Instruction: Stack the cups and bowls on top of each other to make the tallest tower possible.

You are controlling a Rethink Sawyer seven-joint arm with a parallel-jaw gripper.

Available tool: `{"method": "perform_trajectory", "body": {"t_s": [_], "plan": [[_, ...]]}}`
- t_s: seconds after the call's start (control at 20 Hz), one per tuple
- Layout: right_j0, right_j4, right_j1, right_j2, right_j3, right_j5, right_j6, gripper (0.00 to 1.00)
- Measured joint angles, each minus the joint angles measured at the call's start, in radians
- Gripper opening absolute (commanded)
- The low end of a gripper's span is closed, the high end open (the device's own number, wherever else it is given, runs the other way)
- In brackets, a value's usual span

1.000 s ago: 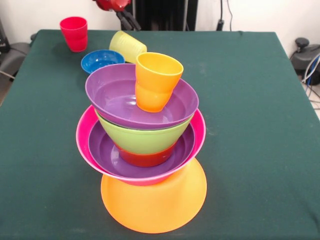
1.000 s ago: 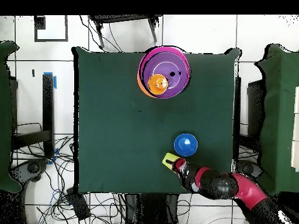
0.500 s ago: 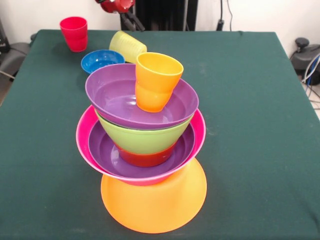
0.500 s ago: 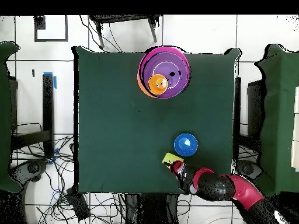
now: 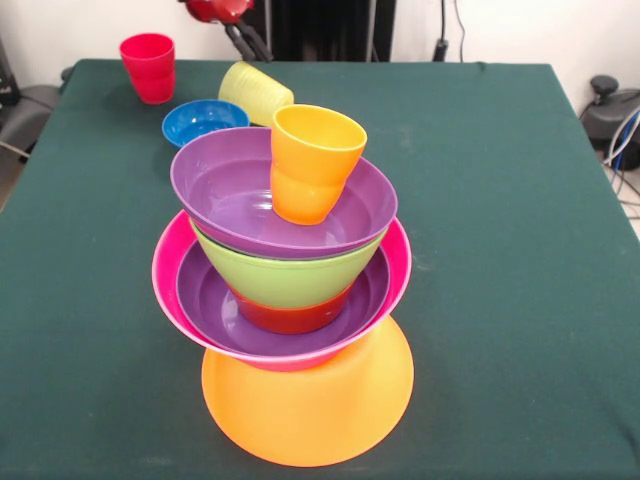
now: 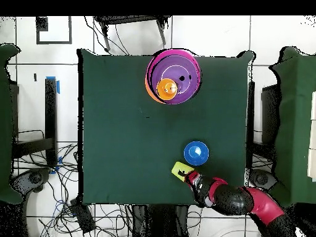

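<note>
- Lying on its side in the upper left of the front view, the pale yellow cup (image 5: 256, 93) sat just beside the gripper (image 5: 246, 42), whose tips showed at the top edge right above it; from overhead the same cup (image 6: 180, 170) lay at lower centre with the gripper (image 6: 192, 179) touching or nearly touching its lower right side.
- The cup's long axis ran diagonally in the front view, its mouth toward the upper left and its base toward the lower right; a grasp would probably have to come across that axis.
- Only one arm was there, so nearness was no choice; the gripper's tips were apart.
- The tower (image 5: 290, 270) stood at lower centre of the front view, well apart from the gripper, and in the overhead view at upper centre.
- Counted from the largest: one upturned orange bowl (image 5: 310, 410) as base, one hot pink bowl (image 5: 168, 290), two purple bowls, one lime green bowl (image 5: 285, 278), one red-orange bowl (image 5: 290, 318), and one orange cup (image 5: 310, 160) standing on top.
- Off the tower: one blue bowl (image 5: 203, 121), one red cup (image 5: 148, 67) upright in the upper left corner, and the yellow cup.
</note>
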Motion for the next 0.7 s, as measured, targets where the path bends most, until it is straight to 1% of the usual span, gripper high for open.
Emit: {"method": "perform_trajectory", "body": {"t_s": [0.3, 0.7], "plan": [[-0.002, 0.000, -0.037, 0.001, 0.000, 0.000, 0.000, 1.00], [-0.002, 0.000, -0.030, 0.001, -0.002, 0.000, 0.000, 1.00]]}}
